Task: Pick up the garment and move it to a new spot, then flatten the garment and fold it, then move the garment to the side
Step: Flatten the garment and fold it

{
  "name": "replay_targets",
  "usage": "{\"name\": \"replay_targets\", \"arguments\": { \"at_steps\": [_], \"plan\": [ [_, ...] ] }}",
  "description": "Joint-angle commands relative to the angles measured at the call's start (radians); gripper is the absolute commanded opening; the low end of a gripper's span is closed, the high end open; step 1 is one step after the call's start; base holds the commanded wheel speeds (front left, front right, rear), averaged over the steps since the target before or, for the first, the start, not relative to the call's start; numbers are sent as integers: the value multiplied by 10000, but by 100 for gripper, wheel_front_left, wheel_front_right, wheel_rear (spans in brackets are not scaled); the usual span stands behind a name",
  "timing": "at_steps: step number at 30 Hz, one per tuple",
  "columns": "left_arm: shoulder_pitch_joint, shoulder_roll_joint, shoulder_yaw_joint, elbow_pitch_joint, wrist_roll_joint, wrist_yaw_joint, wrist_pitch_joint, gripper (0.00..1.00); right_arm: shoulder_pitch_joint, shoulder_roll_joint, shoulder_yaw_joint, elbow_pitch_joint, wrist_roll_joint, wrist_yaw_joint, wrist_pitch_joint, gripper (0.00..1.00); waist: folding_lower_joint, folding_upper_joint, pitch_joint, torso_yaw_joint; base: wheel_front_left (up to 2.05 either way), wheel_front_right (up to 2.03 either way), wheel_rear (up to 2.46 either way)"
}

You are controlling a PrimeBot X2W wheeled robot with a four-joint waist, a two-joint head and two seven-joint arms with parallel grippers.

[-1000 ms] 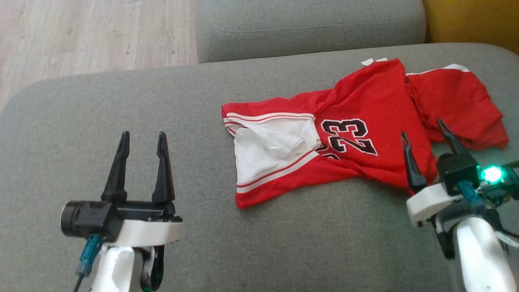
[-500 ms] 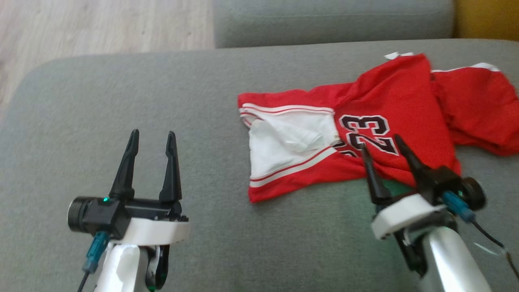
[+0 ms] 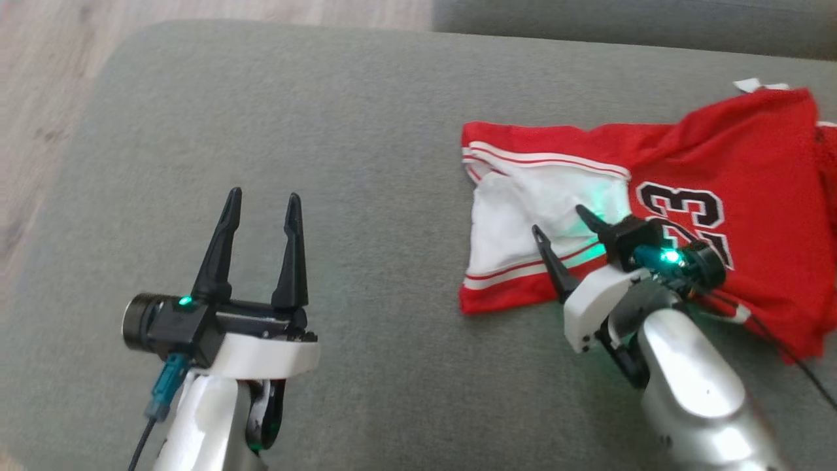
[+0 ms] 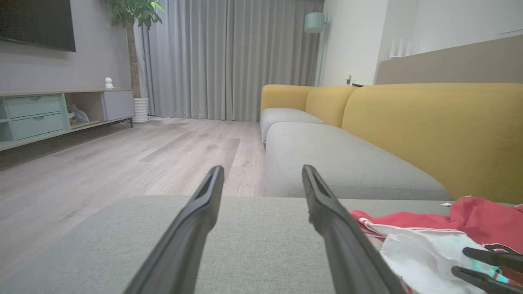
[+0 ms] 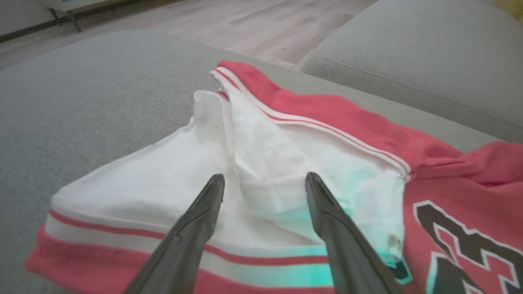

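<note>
**Inspector:** Right gripper (image 3: 559,220), condition?

**Onlooker:** Its fingers are spread wide with nothing between them. It hangs low over the white lining of the jersey (image 3: 752,150), near the striped hem. From here I cannot tell whether the tips touch the cloth. A green lamp (image 3: 667,256) on the wrist tints the white fabric beneath it.

**Inspector:** The jersey itself?

**Onlooker:** It is a red basketball jersey with the number 23 in black outlined in white, and white-and-red striped trim. It lies rumpled on the grey sofa seat (image 3: 327,131), toward the robot's right. One edge is turned back to expose the lining. Its far part runs past the right edge of the head view.

**Inspector:** Left gripper (image 3: 263,194)?

**Onlooker:** It is likewise open and empty. It is held above bare cushion, well apart from the jersey, with its fingers pointing away from the robot.

**Inspector:** Surroundings?

**Onlooker:** A second grey cushion (image 4: 347,163) lies beyond, with a yellow backrest (image 4: 429,122) alongside it. Pale wood floor (image 3: 39,65) is to the robot's left.
</note>
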Motion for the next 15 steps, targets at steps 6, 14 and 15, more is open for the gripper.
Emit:
{"name": "replay_targets", "arguments": {
  "at_steps": [6, 14, 15],
  "plan": [
    [-471, 30, 71, -305, -186, 90, -42, 100, -1298, -261, 604, 1341, 40, -9, 223, 100, -1, 0, 238, 472, 0, 0, 0],
    [-443, 29, -65, -295, -280, 200, -42, 100, -2038, -240, 842, 2304, 376, -9, -333, 0, -1, 0, 188, 587, 0, 0, 0],
    [-431, 29, -70, -289, -286, 213, -42, 100, -2098, -194, 853, 2360, 465, -9, -475, 0, -1, 0, 165, 588, 0, 0, 0]
  ]
}}
